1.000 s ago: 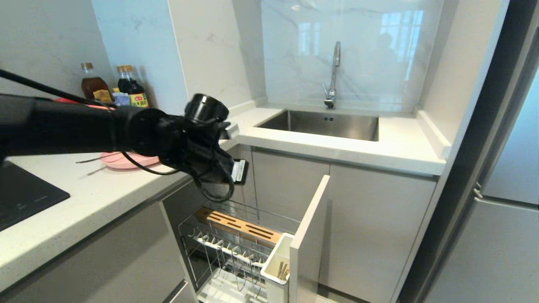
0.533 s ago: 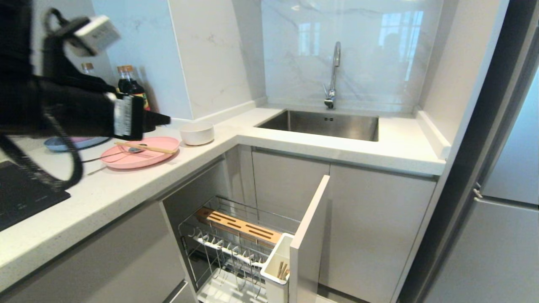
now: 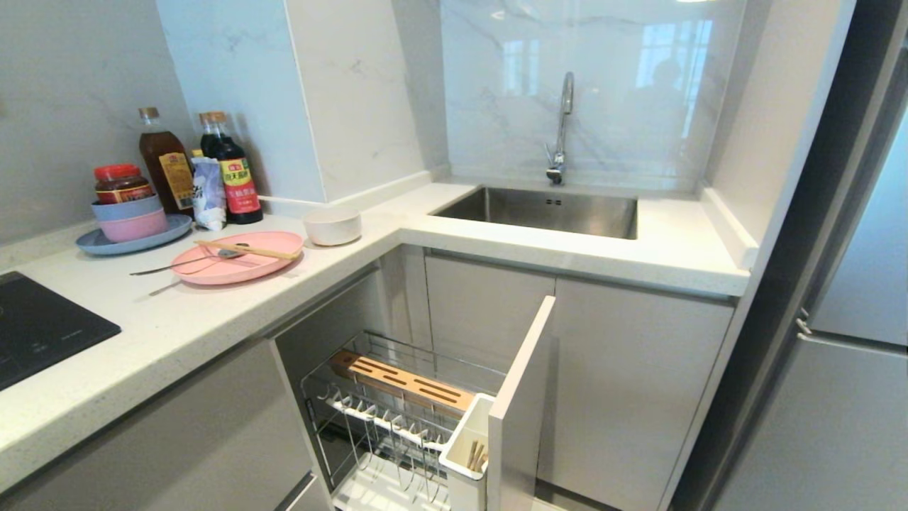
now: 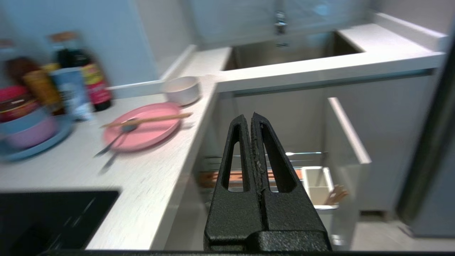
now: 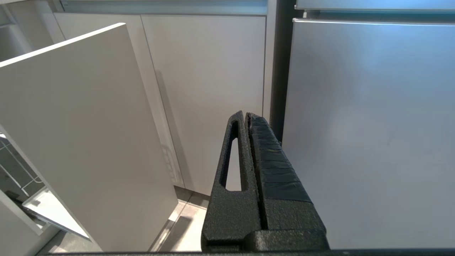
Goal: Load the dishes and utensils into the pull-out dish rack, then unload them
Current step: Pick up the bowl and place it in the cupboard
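Left gripper (image 4: 251, 119) pressed together, empty; flat round pale-pink plate (image 4: 144, 125) ahead and aside, chrome wire pull-out dish rack (image 4: 302, 167) beyond tips. Right gripper (image 5: 246, 117) likewise together, by grey cabinet front (image 5: 78, 135).

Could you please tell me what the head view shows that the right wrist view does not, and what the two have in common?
Only the head view shows the counter's contents: the pink plate with chopsticks and the spoon across it, the white bowl, the sink and the bottles. Neither arm appears there.

Only the right wrist view shows the right gripper, shut and empty, low beside a steel panel.

Both show the pulled-out rack's grey cabinet front.
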Controlling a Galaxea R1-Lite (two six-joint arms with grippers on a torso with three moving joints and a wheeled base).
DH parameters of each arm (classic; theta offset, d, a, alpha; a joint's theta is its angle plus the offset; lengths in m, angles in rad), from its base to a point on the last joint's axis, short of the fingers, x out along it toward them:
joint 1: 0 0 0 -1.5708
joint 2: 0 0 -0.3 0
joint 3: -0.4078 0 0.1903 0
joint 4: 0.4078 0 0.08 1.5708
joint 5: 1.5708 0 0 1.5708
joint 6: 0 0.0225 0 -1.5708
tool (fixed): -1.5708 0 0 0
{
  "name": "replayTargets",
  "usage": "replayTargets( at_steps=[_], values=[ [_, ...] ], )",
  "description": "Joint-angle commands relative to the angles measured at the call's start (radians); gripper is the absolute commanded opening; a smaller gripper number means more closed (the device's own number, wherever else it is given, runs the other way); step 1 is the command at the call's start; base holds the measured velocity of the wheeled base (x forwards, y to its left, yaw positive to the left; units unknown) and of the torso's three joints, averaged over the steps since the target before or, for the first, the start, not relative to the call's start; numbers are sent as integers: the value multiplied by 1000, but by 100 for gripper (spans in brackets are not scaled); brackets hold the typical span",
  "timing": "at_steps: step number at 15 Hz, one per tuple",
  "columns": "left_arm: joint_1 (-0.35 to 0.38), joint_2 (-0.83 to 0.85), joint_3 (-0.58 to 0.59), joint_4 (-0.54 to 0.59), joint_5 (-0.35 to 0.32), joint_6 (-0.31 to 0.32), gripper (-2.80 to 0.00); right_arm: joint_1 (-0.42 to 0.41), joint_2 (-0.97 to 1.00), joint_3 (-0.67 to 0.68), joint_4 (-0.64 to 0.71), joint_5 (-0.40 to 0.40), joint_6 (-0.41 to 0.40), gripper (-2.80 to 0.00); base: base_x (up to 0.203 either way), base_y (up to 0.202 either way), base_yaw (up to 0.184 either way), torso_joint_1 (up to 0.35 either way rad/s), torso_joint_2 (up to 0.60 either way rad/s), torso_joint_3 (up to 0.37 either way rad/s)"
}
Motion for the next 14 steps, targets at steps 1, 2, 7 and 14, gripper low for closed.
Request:
replayTargets(
  at_steps=[1, 2, 7, 14],
  values=[
    [53, -239, 121, -2, 17, 5, -280, 2, 1, 0, 0, 0, 0, -280, 0, 0, 0, 0, 0, 0],
    [81, -305, 201, -6, 41, 8, -280, 0, 1, 0, 0, -1, 0, -280, 0, 0, 0, 0, 0, 0],
    [110, -544, 491, -79, 156, 12, -280, 0, 1, 0, 0, -1, 0, -280, 0, 0, 0, 0, 0, 0],
    [101, -631, 968, -486, 183, 1, -280, 0, 1, 0, 0, -1, 0, -280, 0, 0, 0, 0, 0, 0]
  ],
)
